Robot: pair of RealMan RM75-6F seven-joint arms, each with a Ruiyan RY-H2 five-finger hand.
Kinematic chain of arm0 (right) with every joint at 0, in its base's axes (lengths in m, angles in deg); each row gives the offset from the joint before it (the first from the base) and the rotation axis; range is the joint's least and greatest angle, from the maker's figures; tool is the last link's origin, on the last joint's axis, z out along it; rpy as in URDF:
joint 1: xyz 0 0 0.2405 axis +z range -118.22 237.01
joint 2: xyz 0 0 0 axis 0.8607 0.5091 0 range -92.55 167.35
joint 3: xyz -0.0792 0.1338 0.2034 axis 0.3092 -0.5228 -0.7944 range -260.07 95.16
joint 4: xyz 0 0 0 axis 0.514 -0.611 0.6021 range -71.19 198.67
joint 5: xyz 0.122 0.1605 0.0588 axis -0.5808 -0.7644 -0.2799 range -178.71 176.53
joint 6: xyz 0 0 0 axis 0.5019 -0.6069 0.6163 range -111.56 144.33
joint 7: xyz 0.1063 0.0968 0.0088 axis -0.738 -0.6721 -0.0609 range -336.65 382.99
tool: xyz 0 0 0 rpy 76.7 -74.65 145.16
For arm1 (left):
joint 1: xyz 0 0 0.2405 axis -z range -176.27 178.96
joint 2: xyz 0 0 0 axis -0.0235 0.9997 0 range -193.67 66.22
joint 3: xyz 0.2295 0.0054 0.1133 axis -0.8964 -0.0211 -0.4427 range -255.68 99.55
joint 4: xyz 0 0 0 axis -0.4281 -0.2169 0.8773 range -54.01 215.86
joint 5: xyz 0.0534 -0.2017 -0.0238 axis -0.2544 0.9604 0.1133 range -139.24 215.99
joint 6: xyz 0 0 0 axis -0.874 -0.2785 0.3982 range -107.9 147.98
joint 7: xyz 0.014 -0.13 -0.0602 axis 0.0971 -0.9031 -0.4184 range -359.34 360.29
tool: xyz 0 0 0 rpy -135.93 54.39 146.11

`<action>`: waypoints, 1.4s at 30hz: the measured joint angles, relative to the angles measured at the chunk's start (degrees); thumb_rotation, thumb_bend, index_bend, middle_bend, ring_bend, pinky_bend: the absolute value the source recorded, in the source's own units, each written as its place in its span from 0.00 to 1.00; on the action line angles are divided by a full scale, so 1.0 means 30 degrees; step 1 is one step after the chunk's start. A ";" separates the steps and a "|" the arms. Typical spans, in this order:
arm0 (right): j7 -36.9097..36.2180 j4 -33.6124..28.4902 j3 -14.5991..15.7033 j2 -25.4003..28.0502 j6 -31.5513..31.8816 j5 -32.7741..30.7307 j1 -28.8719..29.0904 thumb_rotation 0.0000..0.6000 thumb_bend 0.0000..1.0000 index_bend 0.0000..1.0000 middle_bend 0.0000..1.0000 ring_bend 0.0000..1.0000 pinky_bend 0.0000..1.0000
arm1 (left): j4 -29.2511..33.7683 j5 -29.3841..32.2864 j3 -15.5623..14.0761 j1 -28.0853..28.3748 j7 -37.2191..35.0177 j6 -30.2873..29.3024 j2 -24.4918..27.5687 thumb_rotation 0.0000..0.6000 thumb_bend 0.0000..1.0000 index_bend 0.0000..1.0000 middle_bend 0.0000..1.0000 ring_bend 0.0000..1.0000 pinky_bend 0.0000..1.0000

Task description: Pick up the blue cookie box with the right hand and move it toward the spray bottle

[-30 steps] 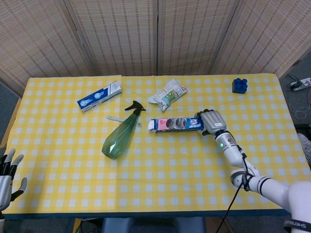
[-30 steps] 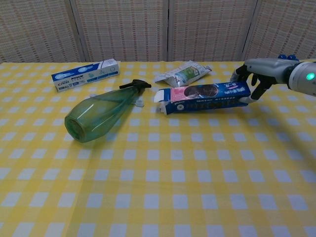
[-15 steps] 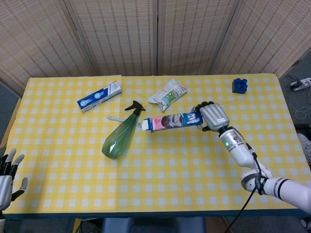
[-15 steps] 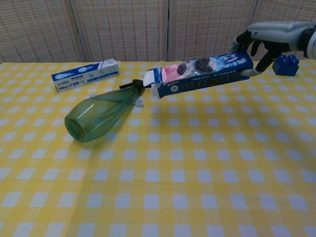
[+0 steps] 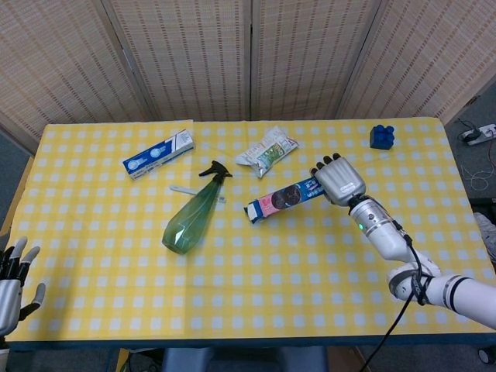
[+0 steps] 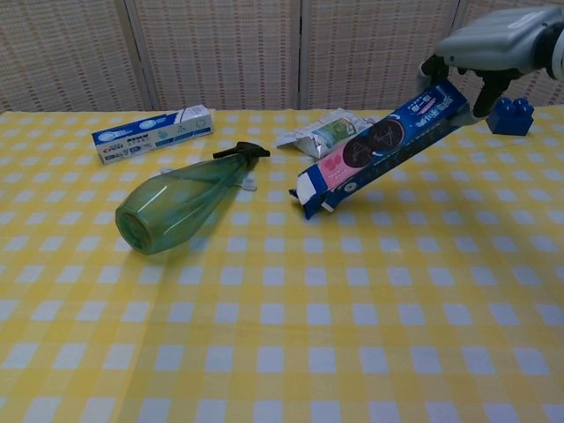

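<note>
My right hand (image 5: 336,179) (image 6: 487,49) grips one end of the blue cookie box (image 5: 284,198) (image 6: 379,148) and holds it above the table. The box slants down to the left, its open flap end lowest, a short way right of the spray bottle's nozzle. The green spray bottle (image 5: 192,214) (image 6: 181,204) lies on its side on the yellow checked cloth, black trigger head toward the box. At the lower left edge of the head view my left hand (image 5: 14,285) stays off the table, fingers spread and empty.
A blue-and-white toothpaste box (image 5: 158,154) (image 6: 152,133) lies at the back left. Just behind the cookie box is a crinkled snack packet (image 5: 266,152) (image 6: 324,133). A blue toy brick (image 5: 382,136) (image 6: 510,115) sits at the back right.
My right hand has tipped the cookie box from nearly level to a steep slant, and its low end has swung slightly right, away from the bottle's nozzle. The left hand is unchanged.
</note>
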 measured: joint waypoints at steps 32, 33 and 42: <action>-0.0777 -0.1781 -0.0641 0.2250 0.2990 0.0062 -0.0548 1.00 0.34 0.38 0.37 0.25 0.29 | -0.0010 -0.0050 0.0017 0.0150 0.0037 0.0131 -0.0110 1.00 0.43 0.16 0.00 0.00 0.00; -0.0753 -0.1859 -0.0549 0.2280 0.2922 0.0134 -0.0556 1.00 0.34 0.38 0.37 0.25 0.28 | -0.0016 -0.0054 0.0017 0.0162 0.0040 0.0147 -0.0123 1.00 0.43 0.16 0.00 0.00 0.00; -0.2306 -0.2242 -0.0287 0.2045 0.2795 0.1101 -0.0832 1.00 0.34 0.38 0.37 0.25 0.29 | -0.0095 -0.0044 -0.0006 0.0175 -0.0006 0.0184 -0.0182 1.00 0.43 0.16 0.00 0.00 0.00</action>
